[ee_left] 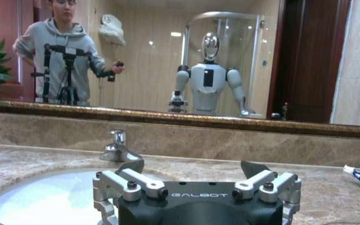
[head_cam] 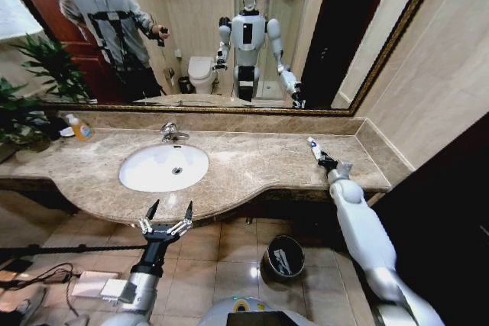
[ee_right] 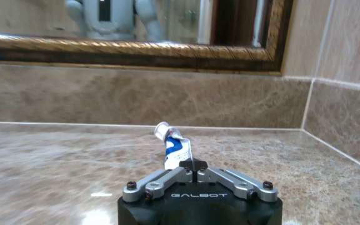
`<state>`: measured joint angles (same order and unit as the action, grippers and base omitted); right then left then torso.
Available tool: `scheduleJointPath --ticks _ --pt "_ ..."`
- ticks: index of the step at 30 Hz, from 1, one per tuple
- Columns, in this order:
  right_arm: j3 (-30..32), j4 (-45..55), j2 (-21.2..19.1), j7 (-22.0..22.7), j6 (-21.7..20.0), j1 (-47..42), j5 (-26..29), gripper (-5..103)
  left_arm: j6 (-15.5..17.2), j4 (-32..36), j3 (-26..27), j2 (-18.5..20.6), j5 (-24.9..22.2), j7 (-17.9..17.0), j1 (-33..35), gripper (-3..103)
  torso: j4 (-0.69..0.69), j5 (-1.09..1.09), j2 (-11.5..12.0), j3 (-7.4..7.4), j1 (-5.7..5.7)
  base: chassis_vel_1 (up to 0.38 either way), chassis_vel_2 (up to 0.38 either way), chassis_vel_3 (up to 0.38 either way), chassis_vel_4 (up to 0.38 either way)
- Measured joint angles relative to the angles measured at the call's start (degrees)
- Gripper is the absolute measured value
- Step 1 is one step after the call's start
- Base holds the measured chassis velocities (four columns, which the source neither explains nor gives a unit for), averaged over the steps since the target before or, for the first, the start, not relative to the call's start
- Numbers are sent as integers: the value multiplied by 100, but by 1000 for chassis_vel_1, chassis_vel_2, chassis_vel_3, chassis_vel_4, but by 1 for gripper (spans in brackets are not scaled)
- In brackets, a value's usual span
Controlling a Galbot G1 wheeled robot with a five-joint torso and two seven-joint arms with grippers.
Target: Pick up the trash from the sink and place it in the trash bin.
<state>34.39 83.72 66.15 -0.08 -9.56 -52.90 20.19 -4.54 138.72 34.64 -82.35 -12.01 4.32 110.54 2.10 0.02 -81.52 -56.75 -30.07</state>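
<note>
Sink (head_cam: 130, 181) basin bare; right gripper (head_cam: 327, 161), well right of it on the marble, jaws pinching a white-and-blue tube (head_cam: 314, 147); left gripper (head_cam: 169, 212), fingers spread, before its front rim; trash bin (head_cam: 283, 256) on floor below holds pale scraps.

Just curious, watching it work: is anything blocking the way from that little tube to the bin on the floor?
Nothing visible: the right tool grips the white-and-blue tube on the marble counter; the round black bin stands open on bare tiles below.
</note>
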Motion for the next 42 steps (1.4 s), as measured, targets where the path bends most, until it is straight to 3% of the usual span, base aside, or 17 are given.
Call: scheduleJointPath --ticks 3,10,11,17,20,24,27,31,34,40,42 --pt "199 708 26 -49 337 -636 -205 0 0 0 0 0 0 -1 0 100 0 -2 0 0 0 0 0 0 0" --pt "647 2013 243 -231 653 -1853 -445 0 0 0 0 0 0 0 0 100 0 -1 0 0 0 0 0 0 0" --pt "718 2222 321 -287 902 -2130 -471 0 0 0 0 0 0 0 0 100 -1 -3 0 1 0 0 0 0 0" --pt "836 2641 743 -321 1654 -2950 -638 0 0 0 0 0 0 0 0 100 0 -4 0 1 0 0 0 0 0" --pt "864 2638 950 -288 1821 -3215 -697 0 0 0 0 0 0 0 0 100 0 -2 0 0 0 0 0 0 0" --pt "928 2391 1219 -271 2137 -3548 -711 0 0 0 0 0 0 0 0 100 0 -3 -1 0 0 0 0 0 0" --pt "971 1668 1467 -237 2658 -3744 -815 0 0 0 0 0 0 0 0 100 0 0 0 0 -1 0 0 0 0" --pt "944 1411 1547 -218 2836 -3873 -824 0 0 0 0 0 0 0 0 100 0 -4 0 0 -1 0 0 0 0" --pt "827 811 1631 -182 3244 -4050 -866 0 0 0 0 0 0 0 0 100 0 -2 0 0 0 0 0 0 0" --pt "645 248 1619 -232 3285 -4117 -874 0 0 0 0 0 0 0 0 100 0 -3 0 0 0 0 0 0 0" --pt "616 -232 1607 -323 3286 -3918 -1180 0 0 0 0 0 0 0 0 100 0 -2 0 0 0 0 0 0 0"
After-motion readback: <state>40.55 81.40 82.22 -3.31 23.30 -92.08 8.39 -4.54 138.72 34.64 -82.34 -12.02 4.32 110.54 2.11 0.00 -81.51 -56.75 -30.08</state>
